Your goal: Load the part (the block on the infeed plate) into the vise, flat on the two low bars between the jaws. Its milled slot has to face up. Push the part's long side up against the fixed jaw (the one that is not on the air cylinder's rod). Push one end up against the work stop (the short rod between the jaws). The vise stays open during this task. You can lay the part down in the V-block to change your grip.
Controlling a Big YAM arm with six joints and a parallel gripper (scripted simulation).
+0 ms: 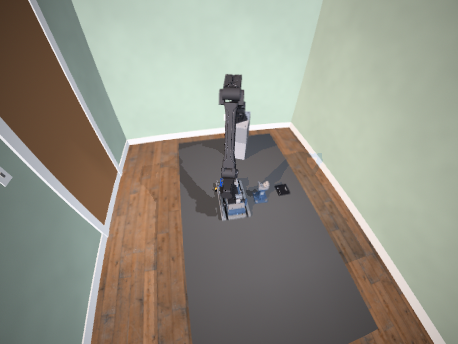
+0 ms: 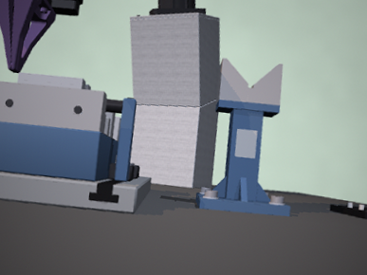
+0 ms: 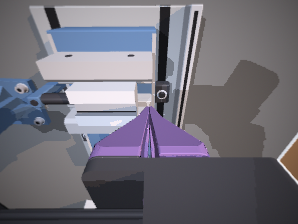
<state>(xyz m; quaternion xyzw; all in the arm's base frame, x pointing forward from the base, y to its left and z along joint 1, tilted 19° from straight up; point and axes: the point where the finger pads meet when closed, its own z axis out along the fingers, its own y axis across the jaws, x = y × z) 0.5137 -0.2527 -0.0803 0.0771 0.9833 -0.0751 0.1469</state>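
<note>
The pale block [image 3: 101, 93] [image 2: 51, 80] lies between the vise jaws, its top standing above the fixed jaw [image 3: 95, 68] [image 2: 45, 107]. Its long side is close along that jaw; contact cannot be told. Its visible top looks plain, and I cannot make out the slot. The dark work stop rod [image 3: 54, 98] [image 2: 114, 106] reaches its left end in the wrist view, seemingly touching or nearly so. The other jaw [image 3: 95, 122] is on the block's opposite side. My purple gripper [image 3: 149, 106] [image 2: 14, 71] is shut and empty, its tips just beyond the block's far end from the stop. The low bars are mostly hidden.
The V-block [image 2: 248, 97] [image 1: 263, 185] stands empty on its blue post beside the vise. The black infeed plate [image 1: 282, 189] [image 2: 361, 212] lies beyond it, without the block. The blue stop bracket [image 2: 125, 139] rises at the vise's side. A black clamp [image 3: 162, 94] sits right of my fingertips.
</note>
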